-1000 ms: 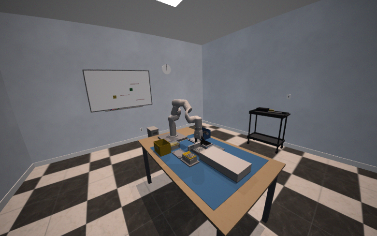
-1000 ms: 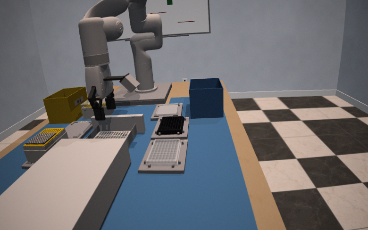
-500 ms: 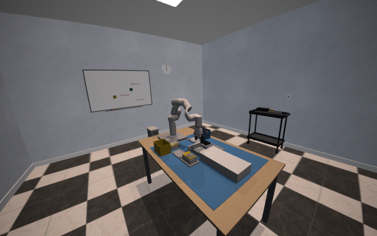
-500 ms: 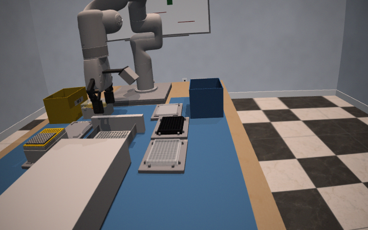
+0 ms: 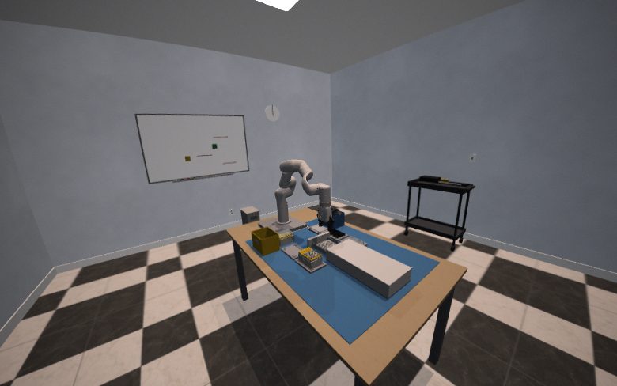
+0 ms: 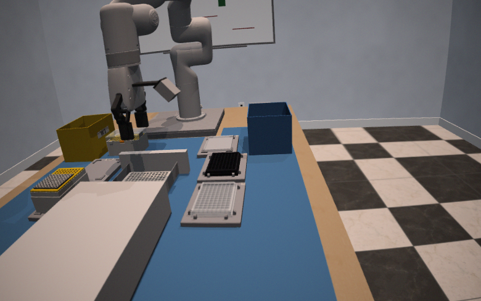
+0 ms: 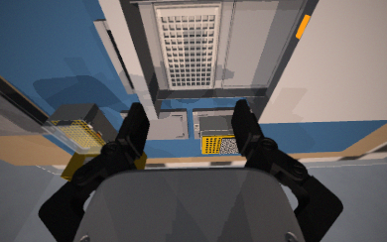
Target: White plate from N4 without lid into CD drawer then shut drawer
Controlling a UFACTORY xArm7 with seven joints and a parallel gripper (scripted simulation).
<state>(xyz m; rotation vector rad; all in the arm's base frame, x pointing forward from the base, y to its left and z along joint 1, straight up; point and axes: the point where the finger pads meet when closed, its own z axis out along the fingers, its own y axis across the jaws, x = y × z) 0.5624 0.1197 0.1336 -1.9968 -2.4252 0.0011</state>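
one white plate (image 7: 189, 46), two bins (image 6: 269, 127)

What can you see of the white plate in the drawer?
The white plate is a rectangular well plate with a fine grid of square wells, plastic by the look, no lid. It lies flat and right way up in one of the drawer's two places; the other place is bare. The drawer is open, and the amber lamp is lit. The open claw holds nothing and touches no part of the plate.
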